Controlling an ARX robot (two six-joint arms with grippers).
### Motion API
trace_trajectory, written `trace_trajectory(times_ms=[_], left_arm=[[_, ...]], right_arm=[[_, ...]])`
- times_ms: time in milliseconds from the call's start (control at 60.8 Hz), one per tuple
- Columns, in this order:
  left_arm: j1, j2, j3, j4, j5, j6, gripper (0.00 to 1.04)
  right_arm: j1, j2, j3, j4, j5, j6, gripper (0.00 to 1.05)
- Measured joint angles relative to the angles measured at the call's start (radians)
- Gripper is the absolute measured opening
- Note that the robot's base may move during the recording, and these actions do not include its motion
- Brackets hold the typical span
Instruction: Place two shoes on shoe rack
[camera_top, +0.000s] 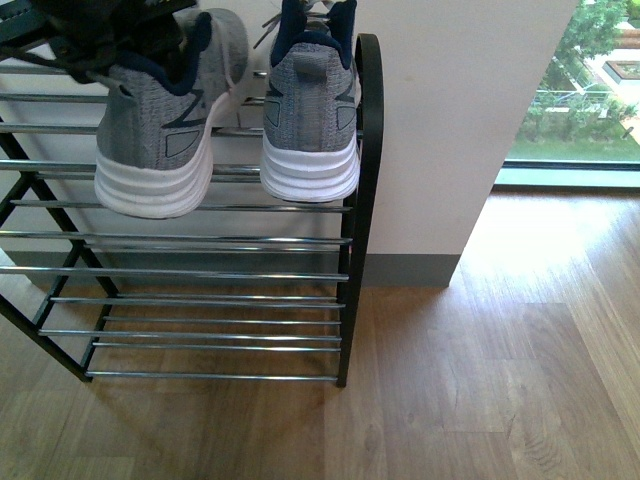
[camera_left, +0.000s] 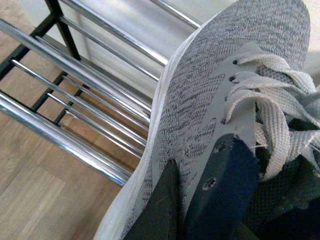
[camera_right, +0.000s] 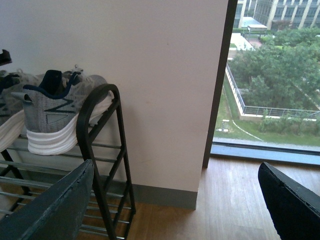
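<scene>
Two grey knit sneakers sit at the top tier of the shoe rack (camera_top: 356, 200), heels toward me. The left sneaker (camera_top: 165, 125) leans a little, its white sole hanging over the front bars. My left gripper (camera_top: 105, 40) is shut on its collar. In the left wrist view that sneaker (camera_left: 200, 90) fills the frame, and my left gripper (camera_left: 195, 200) pinches its collar above the chrome bars. The right sneaker (camera_top: 312, 110) stands beside the rack's black end frame, and also shows as a sneaker (camera_right: 52, 110) in the right wrist view. My right gripper (camera_right: 172, 210) is open, holding nothing, off to the rack's right.
A pale wall (camera_top: 450, 120) with a grey skirting stands behind and right of the rack. Wooden floor (camera_top: 480, 380) spreads to the right. A floor-level window (camera_top: 585, 90) lies at the far right. The rack's lower tiers (camera_top: 210, 310) hold nothing.
</scene>
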Motion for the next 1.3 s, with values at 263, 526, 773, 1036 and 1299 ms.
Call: trace_trajectory(times_ms=[263,526,773,1036,1299], left_arm=[[-0.044,0.078,0.117,-0.050,0.008,0.000,0.02],[-0.044,0.087,0.120,-0.034,0.047,-0.048,0.09],[-0.048,0.067,0.117,-0.025,0.121,-0.073,0.59],[-0.080,-0.037,0.087,-0.009,0.212,-0.069,0.95],[-0.084,-0.121,0.048,-0.030,0.209,-0.005,0.95]], right_arm=[[0.000,0.000,0.000,0.000,0.000,0.000,0.95],[0.000,0.000,0.000,0.000,0.000,0.000,0.95],[0.000,0.000,0.000,0.000,0.000,0.000,0.95],[0.000,0.000,0.000,0.000,0.000,0.000,0.95],[0.000,0.000,0.000,0.000,0.000,0.000,0.95]])
